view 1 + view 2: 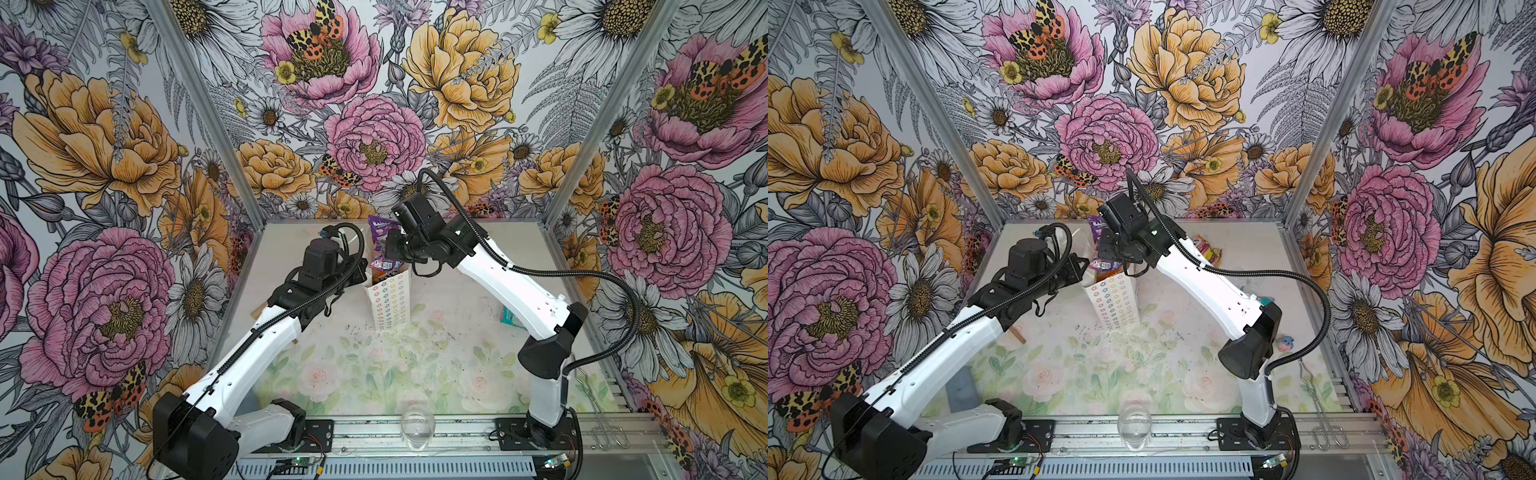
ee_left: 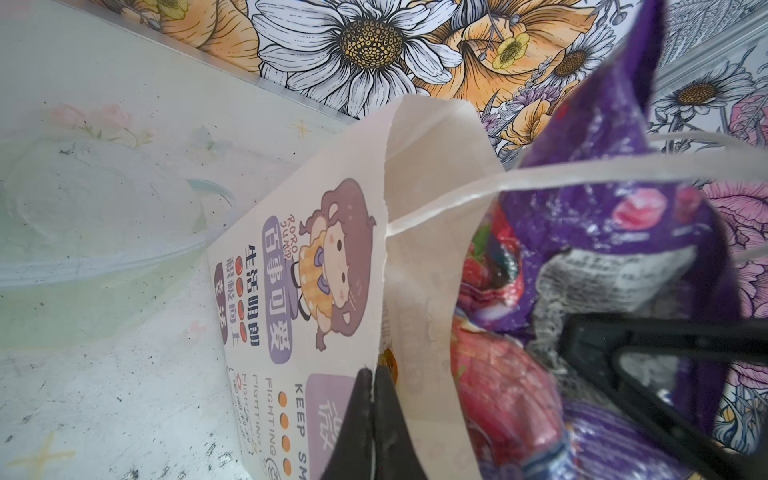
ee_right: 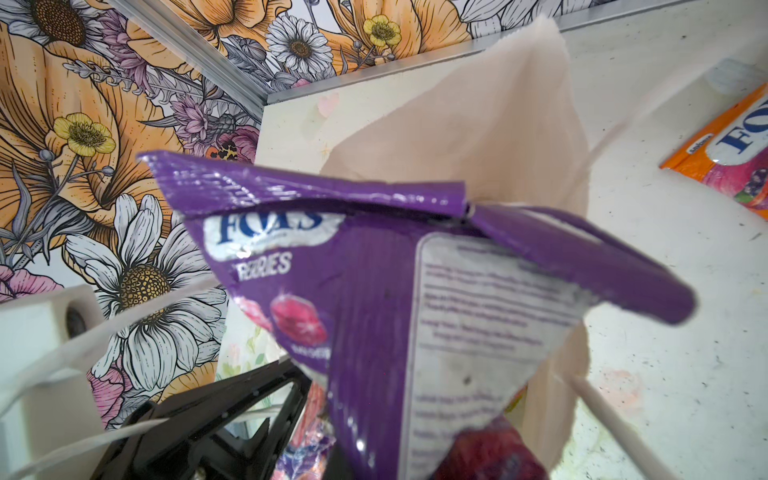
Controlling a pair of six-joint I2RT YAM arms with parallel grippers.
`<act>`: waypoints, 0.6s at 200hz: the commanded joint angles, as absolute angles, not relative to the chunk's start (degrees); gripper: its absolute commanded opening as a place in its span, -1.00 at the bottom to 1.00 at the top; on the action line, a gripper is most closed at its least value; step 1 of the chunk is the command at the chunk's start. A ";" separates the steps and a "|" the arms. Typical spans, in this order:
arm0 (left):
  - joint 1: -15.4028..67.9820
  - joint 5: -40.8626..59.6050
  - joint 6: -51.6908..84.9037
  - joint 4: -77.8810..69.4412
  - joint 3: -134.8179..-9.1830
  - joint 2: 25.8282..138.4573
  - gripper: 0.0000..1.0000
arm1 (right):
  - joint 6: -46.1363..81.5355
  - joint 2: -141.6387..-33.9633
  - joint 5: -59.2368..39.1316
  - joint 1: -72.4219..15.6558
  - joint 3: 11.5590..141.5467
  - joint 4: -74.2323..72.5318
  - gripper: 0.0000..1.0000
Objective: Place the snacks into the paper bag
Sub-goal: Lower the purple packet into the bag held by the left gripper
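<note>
Floral tabletop (image 1: 374,374): left fingers (image 2: 365,424) pinch paper bag (image 2: 432,174) rim; right fingers (image 2: 590,345), largely hidden, clamp purple packet (image 3: 374,291).

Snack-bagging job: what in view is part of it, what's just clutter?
Job: bag, purple packet, orange packet, teal packet.
Clutter: glass, tongs, wooden piece, clear tub.
</note>
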State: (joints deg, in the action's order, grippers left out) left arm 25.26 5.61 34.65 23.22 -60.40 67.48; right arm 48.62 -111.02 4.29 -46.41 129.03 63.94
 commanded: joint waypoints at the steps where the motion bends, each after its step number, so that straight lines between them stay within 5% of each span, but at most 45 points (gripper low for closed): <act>1: 25.14 4.78 35.92 20.29 -60.82 66.76 -1.00 | 49.30 -107.94 4.22 -46.05 128.77 61.61 -1.00; 120: 25.49 3.88 37.70 18.87 -60.12 66.09 -1.00 | 50.60 -106.44 2.32 -46.17 124.88 61.70 -1.00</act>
State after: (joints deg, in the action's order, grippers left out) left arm 25.28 4.99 36.88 22.68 -60.23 67.48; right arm 50.13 -109.54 3.14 -46.41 125.01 63.94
